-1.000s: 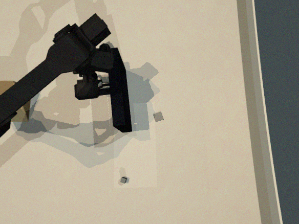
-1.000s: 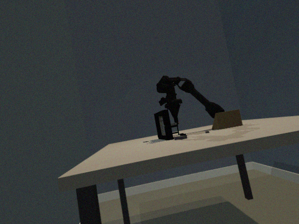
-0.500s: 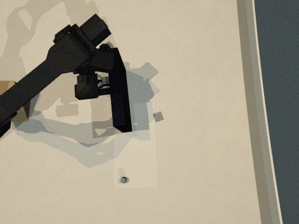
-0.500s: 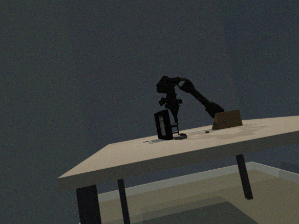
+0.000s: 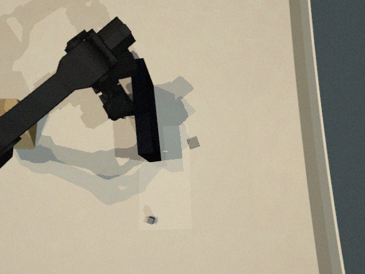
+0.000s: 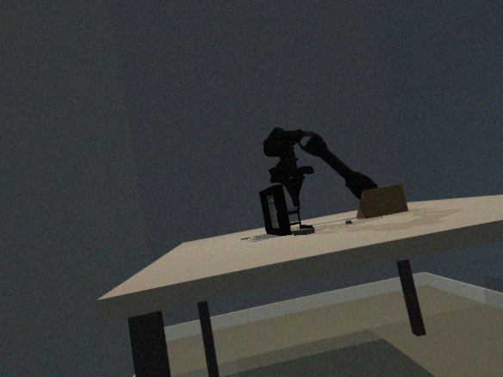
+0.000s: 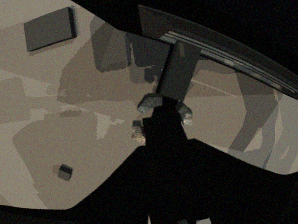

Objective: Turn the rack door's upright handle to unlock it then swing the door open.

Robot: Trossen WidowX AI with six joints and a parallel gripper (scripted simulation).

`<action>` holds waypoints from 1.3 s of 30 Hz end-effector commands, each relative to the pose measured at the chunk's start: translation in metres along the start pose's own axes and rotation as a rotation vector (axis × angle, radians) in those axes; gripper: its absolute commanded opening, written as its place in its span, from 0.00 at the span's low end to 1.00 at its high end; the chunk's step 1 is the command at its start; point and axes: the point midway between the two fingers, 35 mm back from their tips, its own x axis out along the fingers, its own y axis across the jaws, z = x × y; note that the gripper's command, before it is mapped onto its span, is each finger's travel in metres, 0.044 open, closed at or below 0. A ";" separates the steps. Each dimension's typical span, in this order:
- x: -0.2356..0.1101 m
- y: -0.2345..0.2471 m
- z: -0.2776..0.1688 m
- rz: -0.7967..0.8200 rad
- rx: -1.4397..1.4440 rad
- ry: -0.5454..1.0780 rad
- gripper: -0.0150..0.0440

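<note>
The black rack (image 5: 146, 109) (image 6: 282, 211) stands upright on the table. Its door looks closed, with no gap seen. The upright handle (image 6: 300, 219) (image 7: 167, 125) stands off the rack's face on brackets. My gripper (image 6: 296, 204) (image 7: 166, 149) points down from above and is shut on the handle; in the wrist view a dark finger lies on each side of it. The rack's face runs slanted across the top of the wrist view. How far the handle is turned is hard to tell. In the top view the arm hides the handle and fingertips.
A wooden wedge (image 5: 29, 137) (image 6: 383, 201) stands under the forearm. A flat grey block (image 6: 304, 231) (image 7: 49, 30) lies close to the rack. A small dark block (image 7: 65, 172) lies on the table. The top view shows two small grey blocks (image 5: 193, 142) (image 5: 151, 220).
</note>
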 end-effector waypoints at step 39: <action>0.002 0.000 -0.001 0.004 -1.487 0.009 0.27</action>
